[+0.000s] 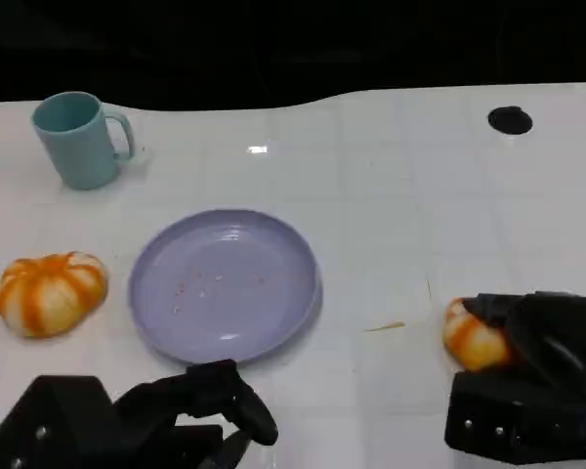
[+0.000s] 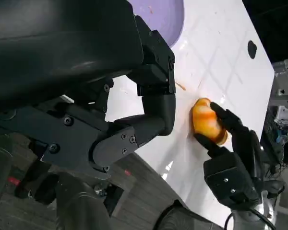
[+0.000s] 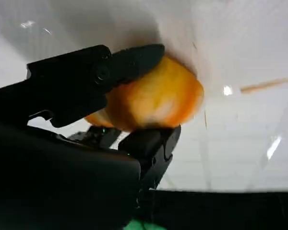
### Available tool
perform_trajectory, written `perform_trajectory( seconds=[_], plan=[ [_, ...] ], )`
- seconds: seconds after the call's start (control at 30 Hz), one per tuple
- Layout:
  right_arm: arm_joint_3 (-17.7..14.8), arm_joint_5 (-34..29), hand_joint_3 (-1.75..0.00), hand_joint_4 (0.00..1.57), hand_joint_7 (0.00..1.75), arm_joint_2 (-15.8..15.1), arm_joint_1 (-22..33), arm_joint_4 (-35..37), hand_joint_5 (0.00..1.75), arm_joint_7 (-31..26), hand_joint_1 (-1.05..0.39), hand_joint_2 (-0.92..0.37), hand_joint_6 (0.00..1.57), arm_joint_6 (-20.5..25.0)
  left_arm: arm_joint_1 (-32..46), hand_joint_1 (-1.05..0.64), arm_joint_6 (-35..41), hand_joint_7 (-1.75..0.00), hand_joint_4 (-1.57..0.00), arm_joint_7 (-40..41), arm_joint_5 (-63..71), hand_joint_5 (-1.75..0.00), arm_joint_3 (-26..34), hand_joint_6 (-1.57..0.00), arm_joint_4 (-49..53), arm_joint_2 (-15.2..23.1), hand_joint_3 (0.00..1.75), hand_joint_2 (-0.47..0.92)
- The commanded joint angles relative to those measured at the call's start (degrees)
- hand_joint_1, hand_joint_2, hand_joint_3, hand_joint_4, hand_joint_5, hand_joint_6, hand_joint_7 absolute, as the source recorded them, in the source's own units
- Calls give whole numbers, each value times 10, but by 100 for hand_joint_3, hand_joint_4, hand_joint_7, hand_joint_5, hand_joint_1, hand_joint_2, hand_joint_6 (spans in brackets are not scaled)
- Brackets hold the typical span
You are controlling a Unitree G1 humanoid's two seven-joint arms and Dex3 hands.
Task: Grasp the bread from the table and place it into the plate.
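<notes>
A lilac plate (image 1: 225, 283) lies mid-table, its edge also in the left wrist view (image 2: 164, 14). One orange-and-white bread (image 1: 472, 340) sits on the table at the right, and my right hand (image 1: 537, 371) grips it from the right side. In the right wrist view the right hand (image 3: 86, 158) has black fingers (image 3: 134, 62) clamped on both sides of the bread (image 3: 153, 100). The left wrist view shows the same bread (image 2: 206, 120) in the right hand (image 2: 235, 158). A second bread (image 1: 51, 291) rests left of the plate. My left hand (image 1: 166, 420) (image 2: 134, 110) hovers near the front edge, fingers loosely bent, holding nothing.
A teal cup (image 1: 78, 137) stands at the back left. A round black hole (image 1: 510, 120) (image 2: 251, 49) marks the table's back right. A thin orange streak (image 1: 383, 327) lies between the plate and the right bread. The far table edge borders darkness.
</notes>
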Motion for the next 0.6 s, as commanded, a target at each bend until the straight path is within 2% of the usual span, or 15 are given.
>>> perform_trajectory(
  seconds=[0.03,0.07,0.17,0.3,0.33,0.37,0.47,0.53,0.6],
  plan=[
    [-16,46,-69,91,101,-1,-15,60,164,-105,-10,-67,101,-75,3,-36,-5,-165,-72,5,0,-175,1,-56,0,2,82,79],
    [-13,48,-87,94,131,-3,-19,68,170,-116,-11,-57,91,-83,3,-37,-5,-165,-72,5,0,-175,1,-56,0,1,81,78],
    [-7,48,-99,95,157,-9,-31,89,174,-145,-13,-49,79,-103,4,-38,-1,-164,-72,6,1,-175,1,-56,-2,2,81,78],
    [-1,45,-104,94,170,-10,-40,96,175,-159,-15,-45,73,-106,4,-38,0,-163,-71,7,2,-175,0,-57,-2,1,80,78],
    [0,44,-105,93,157,-10,-42,97,175,-161,-15,-42,75,-106,4,-38,0,-163,-71,7,1,-175,0,-57,-1,1,80,78],
    [1,45,-106,94,153,-10,-43,97,175,-168,-15,-40,77,-111,4,-39,-1,-163,-71,7,1,-175,0,-57,0,0,80,79],
    [3,46,-110,94,152,-10,-45,90,175,-178,-14,-37,79,-118,4,-39,-4,-162,-71,6,0,-175,0,-57,3,-1,79,79],
    [2,49,-101,92,157,-8,-44,75,175,-173,-15,-41,75,-119,3,-39,-5,-162,-71,6,3,-175,-1,-57,4,1,79,79],
    [1,58,-92,91,171,-3,-45,61,175,-176,-14,-44,68,-131,2,-40,-5,-162,-71,5,4,-175,-2,-57,5,1,79,79]
  ],
)
